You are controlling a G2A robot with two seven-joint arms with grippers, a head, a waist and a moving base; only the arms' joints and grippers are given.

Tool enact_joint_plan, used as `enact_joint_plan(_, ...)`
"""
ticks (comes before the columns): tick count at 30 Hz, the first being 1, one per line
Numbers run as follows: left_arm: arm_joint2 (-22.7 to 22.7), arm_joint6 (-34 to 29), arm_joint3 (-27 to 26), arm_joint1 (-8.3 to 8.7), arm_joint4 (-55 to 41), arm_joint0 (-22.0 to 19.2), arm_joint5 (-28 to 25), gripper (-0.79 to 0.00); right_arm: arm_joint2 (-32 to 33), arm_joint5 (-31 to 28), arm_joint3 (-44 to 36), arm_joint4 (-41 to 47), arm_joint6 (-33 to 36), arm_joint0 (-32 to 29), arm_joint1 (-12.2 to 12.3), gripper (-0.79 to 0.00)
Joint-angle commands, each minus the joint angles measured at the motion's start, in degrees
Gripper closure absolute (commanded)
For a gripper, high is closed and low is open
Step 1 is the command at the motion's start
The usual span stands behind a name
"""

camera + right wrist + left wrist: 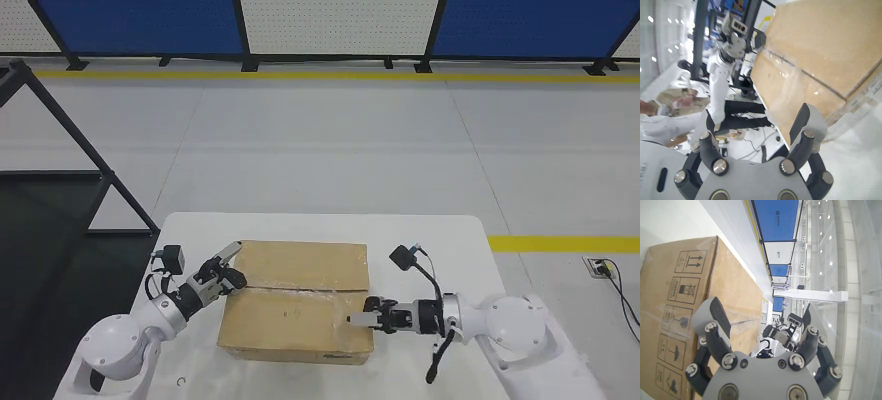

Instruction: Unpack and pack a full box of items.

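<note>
A brown cardboard box (297, 300) lies shut in the middle of the white table (420, 235), a clear-taped seam running along its top. My left gripper (228, 272) is open at the box's left end, just above the top edge. In the left wrist view the gripper (762, 321) stands open over the box (734, 289), beside the end face with printed handling symbols (684, 289). My right gripper (358, 318) is open at the box's right end, near the front corner. The right wrist view has the gripper (755, 121) wide open, one fingertip (800, 117) close to the taped box (819, 47).
A black metal frame (70, 140) stands left of the table. Blue partition panels (150, 25) line the back of the room. Bare tabletop lies behind the box and at the right corner. A floor socket (597, 266) sits off to the right.
</note>
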Motion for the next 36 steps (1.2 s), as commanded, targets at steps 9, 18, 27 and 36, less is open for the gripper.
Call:
enact_joint_plan(9,0.78,0.43,0.79,0.13,-0.90,-0.23,-0.46,-0.785,-0.59,-1.74,-1.98,-3.73,-2.33,-0.65,0.12,-0.785)
enact_joint_plan(18,1.41,0.47,0.97,0.26,-1.63,-0.38,-0.61,-0.785,-3.06,-5.06,-21.84,-37.88,-11.97,-10.60,1.48,-0.785)
enact_joint_plan(27,1.81,0.69,0.79,0.39,-2.31,-0.27,-0.71,-0.785,-2.94,-3.81,-22.28,-38.32,-12.97,-11.17,1.45,-0.785)
enact_joint_plan(36,2.12,1.03,0.60,0.56,-2.45,-0.26,-0.46,-0.785,-10.80,-9.89,-27.68,-65.10,-16.11,-14.35,1.78,-0.785)
